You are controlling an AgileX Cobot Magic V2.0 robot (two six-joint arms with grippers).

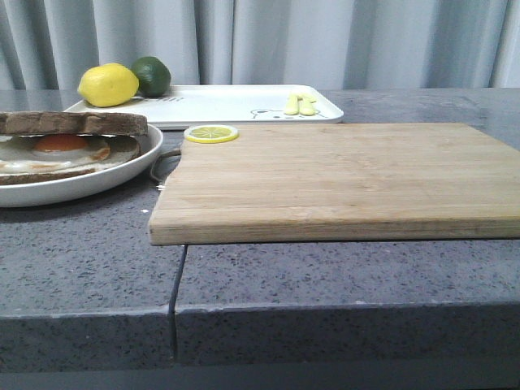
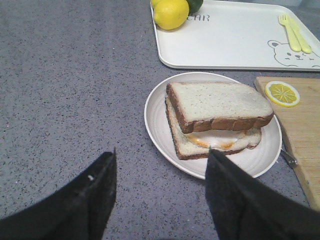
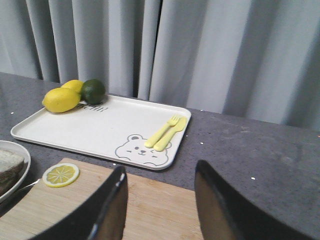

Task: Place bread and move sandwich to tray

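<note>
The sandwich (image 2: 215, 120), a fried egg with orange yolk between two brown-crusted slices, lies flat on a round white plate (image 2: 160, 125) at the front view's left edge. Behind it, upper centre, the white tray (image 1: 227, 104) with a bear print lies flat on the counter (image 1: 81, 244).

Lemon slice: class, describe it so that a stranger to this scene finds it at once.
Start at the wooden cutting board. On its far corner nearest the white plate lies the lemon slice. Unlike the whole lemon on the tray, it is a thin flat disc showing segments.
</note>
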